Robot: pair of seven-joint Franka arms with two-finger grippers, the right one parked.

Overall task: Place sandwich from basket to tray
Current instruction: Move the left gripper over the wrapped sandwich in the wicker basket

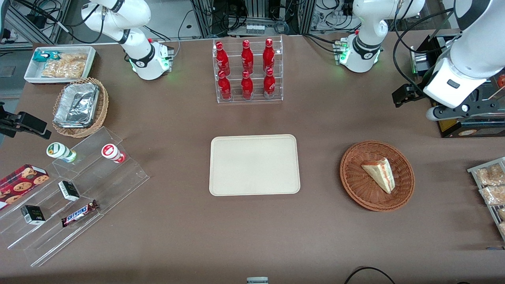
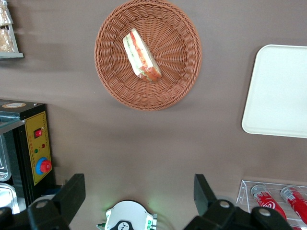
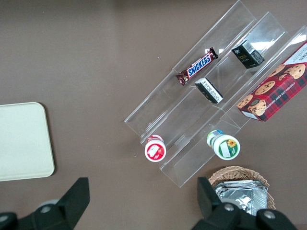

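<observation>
The sandwich (image 1: 379, 173), a pale bread wedge with red and green filling on its edge, lies in the round reddish-brown wicker basket (image 1: 355, 181), toward the working arm's end of the table. The cream-beige tray (image 1: 254, 165) lies flat and bare at the table's middle, beside the basket. My left gripper (image 1: 403, 96) hangs high above the table, farther from the front camera than the basket, open and empty. The left wrist view shows its wide-apart fingers (image 2: 72, 191) with the gripper's middle (image 2: 139, 187) over bare table, and the sandwich (image 2: 140, 55), basket (image 2: 182, 76) and tray (image 2: 280, 91) below.
A clear rack of red bottles (image 1: 247, 71) stands farther from the front camera than the tray. A black box with yellow panel (image 2: 36, 148) sits near the working arm. Snack packets (image 1: 491, 181) lie at the working arm's end. Stepped acrylic shelves with snacks (image 1: 75, 197) lie toward the parked arm's end.
</observation>
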